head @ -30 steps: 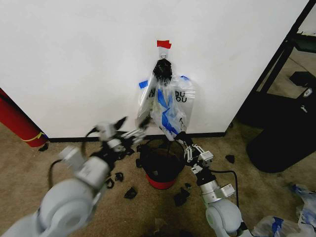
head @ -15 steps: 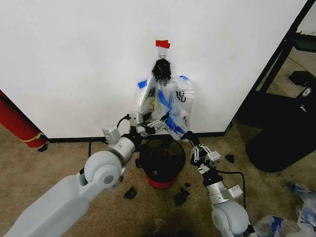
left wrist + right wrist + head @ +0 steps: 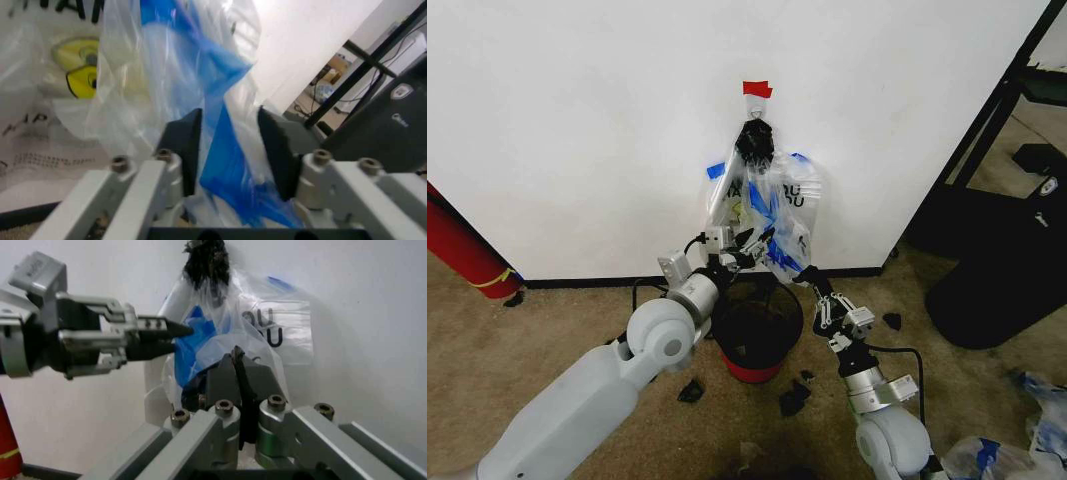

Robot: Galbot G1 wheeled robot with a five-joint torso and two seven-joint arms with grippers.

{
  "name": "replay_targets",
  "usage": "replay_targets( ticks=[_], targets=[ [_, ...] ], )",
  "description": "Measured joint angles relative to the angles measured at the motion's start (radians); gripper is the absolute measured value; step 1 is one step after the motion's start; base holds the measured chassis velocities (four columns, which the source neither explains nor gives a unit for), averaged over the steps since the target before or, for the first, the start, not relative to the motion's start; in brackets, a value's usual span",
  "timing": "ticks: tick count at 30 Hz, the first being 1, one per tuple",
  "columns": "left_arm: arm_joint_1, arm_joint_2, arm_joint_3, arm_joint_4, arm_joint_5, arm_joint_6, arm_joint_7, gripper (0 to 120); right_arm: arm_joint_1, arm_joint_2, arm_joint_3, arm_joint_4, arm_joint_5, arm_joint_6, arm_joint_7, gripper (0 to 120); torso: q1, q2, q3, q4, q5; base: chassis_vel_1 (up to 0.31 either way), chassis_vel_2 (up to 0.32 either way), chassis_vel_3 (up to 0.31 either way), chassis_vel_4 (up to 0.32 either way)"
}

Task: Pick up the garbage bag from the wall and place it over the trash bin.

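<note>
The garbage bag (image 3: pixel 779 222), thin clear plastic with black print and blue handle strips, hangs bunched at the white wall (image 3: pixel 577 120) just above the trash bin (image 3: pixel 757 322), a small black mesh basket with a red base. My left gripper (image 3: pixel 753 240) is up at the bag's lower half. In the left wrist view it (image 3: pixel 230 145) stands open with a blue strip (image 3: pixel 227 150) between the fingers, and a yellow smiley face (image 3: pixel 83 70) shows beside it. My right gripper (image 3: pixel 804 279) is shut at the bag's lower right edge (image 3: pixel 237 362). I cannot tell whether it pinches plastic.
The bags gather at a black knot (image 3: pixel 755 140) under red tape (image 3: pixel 757 89). A red cylinder (image 3: pixel 462 250) leans at the left wall. Black scraps (image 3: pixel 792 400) litter the carpet. A black rack and dark case (image 3: pixel 1007 270) stand at the right, with loose bags (image 3: pixel 987 455) near the front.
My left arm swung down and across from beside the bin, bringing its gripper to the bag. The right gripper shifted slightly right and stayed shut.
</note>
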Motion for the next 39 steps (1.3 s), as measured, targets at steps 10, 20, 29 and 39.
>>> replay_targets(
  ticks=[10,20,29,39],
  targets=[
    [-0.024,-0.014,0.026,0.036,-0.004,-0.008,-0.004,0,-0.001,-0.01,0.014,0.004,0.012,-0.002,0.003,0,0.0,0.0,0.0,0.0001,0.0,0.0,0.0,0.0,0.0],
    [0.018,-0.041,-0.036,0.018,0.003,-0.036,-0.026,0,-0.001,-0.009,0.024,-0.008,0.017,0.003,0.027,0,0.0,0.0,0.0,-0.0003,0.0,0.0,0.0,0.0,0.0],
    [0.216,0.028,-0.217,-0.162,-0.01,-0.056,-0.041,0,-0.002,-0.006,0.009,-0.027,0.012,-0.036,0.151,0,0.0,0.0,0.0,0.0001,-0.0001,0.0,0.0,0.0,0.0],
    [0.287,0.008,-0.238,-0.303,0.014,-0.058,-0.052,0,-0.092,-0.106,0.045,0.123,0.077,-0.134,0.253,34,0.0,0.0,0.0,-0.0001,0.0002,0.0,0.0,0.0,0.0]
  ],
)
